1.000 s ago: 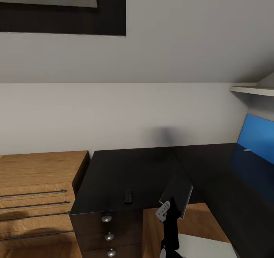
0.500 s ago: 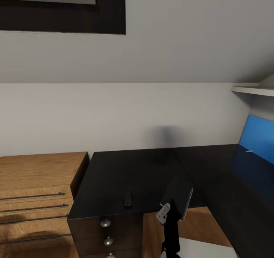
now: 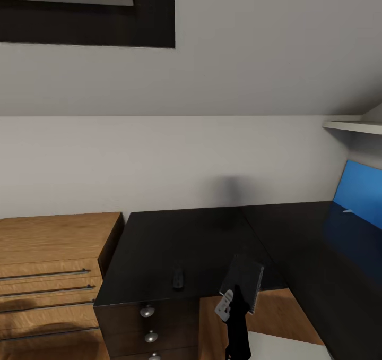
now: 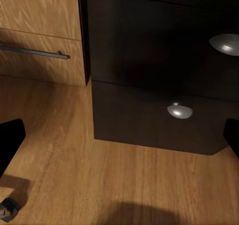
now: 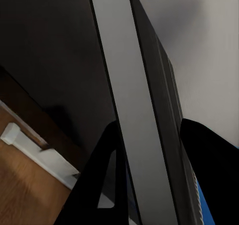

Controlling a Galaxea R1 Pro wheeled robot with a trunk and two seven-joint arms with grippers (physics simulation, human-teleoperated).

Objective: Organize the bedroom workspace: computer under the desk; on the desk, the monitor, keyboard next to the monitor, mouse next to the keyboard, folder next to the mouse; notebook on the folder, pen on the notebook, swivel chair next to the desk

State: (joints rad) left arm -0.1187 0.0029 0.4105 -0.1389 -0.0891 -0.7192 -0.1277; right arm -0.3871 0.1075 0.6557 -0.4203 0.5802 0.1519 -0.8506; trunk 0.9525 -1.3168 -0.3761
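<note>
The black desk (image 3: pixel 175 238) fills the lower middle of the head view. A small black mouse (image 3: pixel 179 279) lies near its front edge, above the drawers. My right gripper (image 3: pixel 236 300) is shut on the dark spiral-bound notebook (image 3: pixel 245 277), held on edge and tilted over the desk's front corner, right of the mouse. In the right wrist view the notebook (image 5: pixel 134 110) runs between the two black fingers (image 5: pixel 102 155). My left gripper (image 4: pixel 119 143) is open, low in front of the desk drawers (image 4: pixel 149 56) with silver knobs (image 4: pixel 179 111).
A light wooden cabinet (image 3: pixel 53 259) with bar handles stands against the desk's left side. An upright bright blue panel (image 3: pixel 361 193) stands on the desk's right wing; I cannot tell what it is. A white shelf (image 3: pixel 353 126) hangs above it. Wood floor (image 4: pixel 124 185) lies below.
The view shifted slightly at first. My right gripper has moved a little left and down with the notebook, which now stands a bit lower over the desk edge.
</note>
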